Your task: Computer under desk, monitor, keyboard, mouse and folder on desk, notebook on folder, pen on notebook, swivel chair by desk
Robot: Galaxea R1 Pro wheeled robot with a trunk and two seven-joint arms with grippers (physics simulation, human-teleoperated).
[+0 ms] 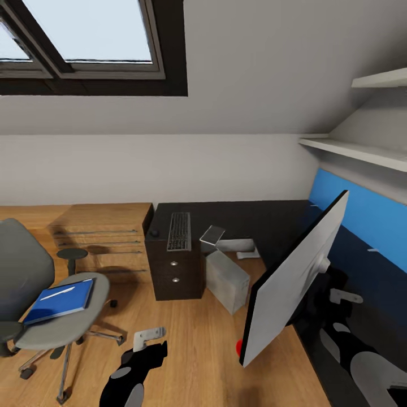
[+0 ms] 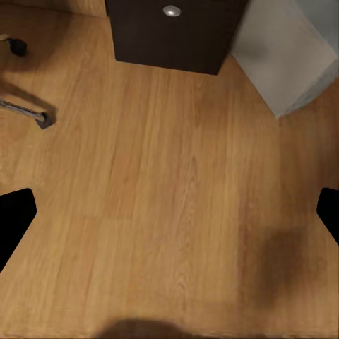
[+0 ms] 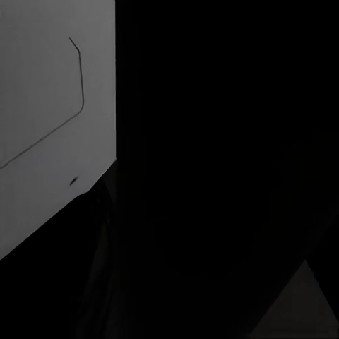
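Observation:
The monitor (image 1: 294, 282) hangs tilted over the dark desk's (image 1: 249, 217) front edge, its grey back (image 3: 49, 120) close to my right wrist camera. My right gripper (image 1: 339, 297) sits behind it and looks shut on it. On the desk's far part lie the keyboard (image 1: 178, 230) and the black mouse (image 1: 154, 232), with a grey notebook-like slab (image 1: 212, 234) propped beside them. The grey computer tower (image 1: 226, 280) (image 2: 289, 49) stands on the floor. The swivel chair (image 1: 34, 305) holds the blue folder (image 1: 70, 302) with a white pen (image 1: 56, 294) on it. My left gripper (image 1: 150, 336) (image 2: 169, 212) is open over bare floor.
A dark drawer unit (image 1: 175, 277) (image 2: 176, 35) stands under the desk's left end beside the tower. A wooden dresser (image 1: 102, 237) lines the back wall. Shelves (image 1: 356, 150) hang at the right. A chair leg with its caster (image 2: 32, 113) lies near my left gripper. A red spot (image 1: 239, 346) shows by the monitor's lower corner.

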